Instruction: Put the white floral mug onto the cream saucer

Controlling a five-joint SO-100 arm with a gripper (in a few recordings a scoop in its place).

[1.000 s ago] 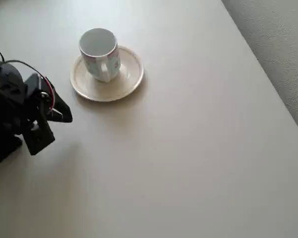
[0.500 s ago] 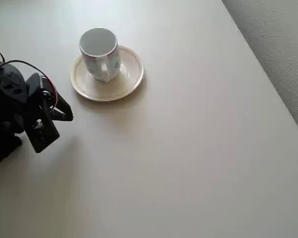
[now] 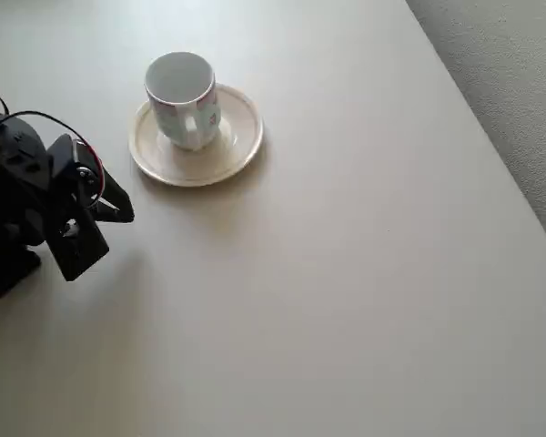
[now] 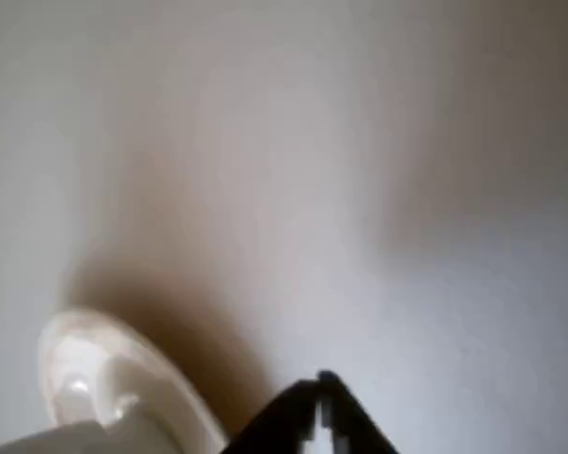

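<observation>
The white floral mug stands upright on the cream saucer at the upper left of the table in the overhead view, handle towards the picture's lower edge. My black gripper hovers to the lower left of the saucer, apart from it, with nothing in it. In the blurred wrist view the gripper shows at the bottom edge with its fingertips together. The saucer's rim lies at the lower left there, with a sliver of the mug below it.
The pale table stretches wide to the right and below. Its right edge runs diagonally, with grey carpet beyond. The arm's black body sits at the left edge with a thin cable looping over it.
The arm has shifted slightly, its gripper tip nudging a little to the right. The mug and saucer have not moved.
</observation>
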